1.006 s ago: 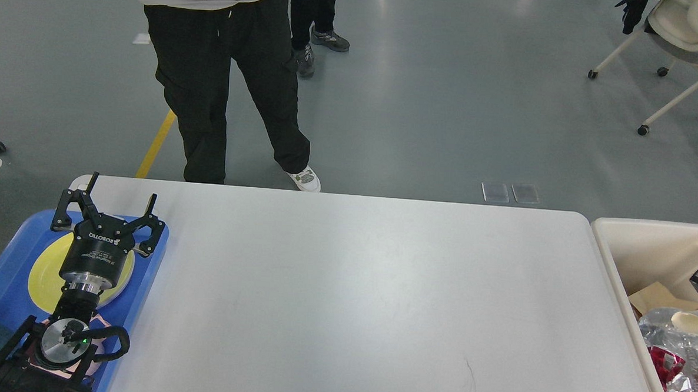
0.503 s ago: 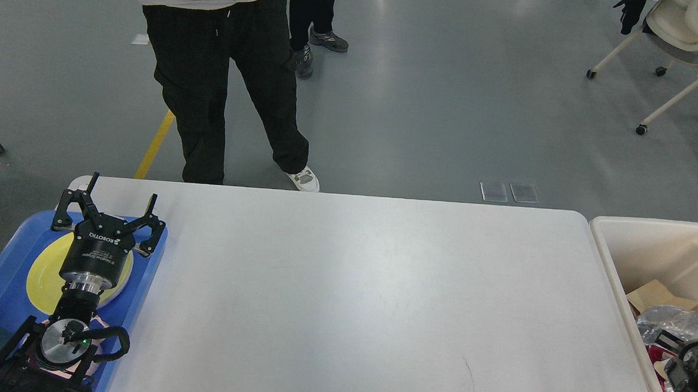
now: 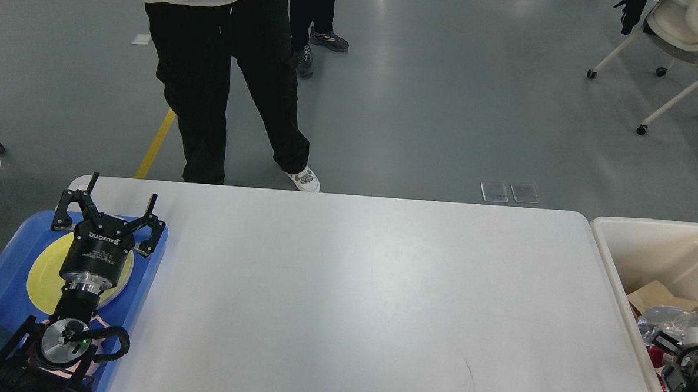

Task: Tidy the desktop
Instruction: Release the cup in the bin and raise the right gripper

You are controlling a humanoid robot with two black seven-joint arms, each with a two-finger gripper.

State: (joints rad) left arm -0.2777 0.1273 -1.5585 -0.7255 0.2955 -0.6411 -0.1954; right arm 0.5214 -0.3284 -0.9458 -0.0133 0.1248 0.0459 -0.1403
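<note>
The white desktop (image 3: pixel 351 290) fills the middle of the head view and its surface is bare. My left gripper (image 3: pixel 124 187) is open and empty, its fingers spread, and hovers over a yellow plate (image 3: pixel 42 271) on the blue tray (image 3: pixel 4 275) at the desktop's left end. My right gripper (image 3: pixel 693 379) shows only as a dark, partly cut-off shape low inside the beige bin (image 3: pixel 647 244) at the right edge. Its fingers cannot be told apart.
The bin holds cardboard (image 3: pixel 657 295), crumpled foil (image 3: pixel 670 319) and red wrapping. A person's legs (image 3: pixel 224 96) stand just beyond the far edge of the desktop. A wheeled chair (image 3: pixel 680 34) stands at the far right on the grey floor.
My right arm has dropped from higher over the bin to low among the rubbish at the frame's corner. The pale spoon in the bin no longer shows. The left arm has not moved.
</note>
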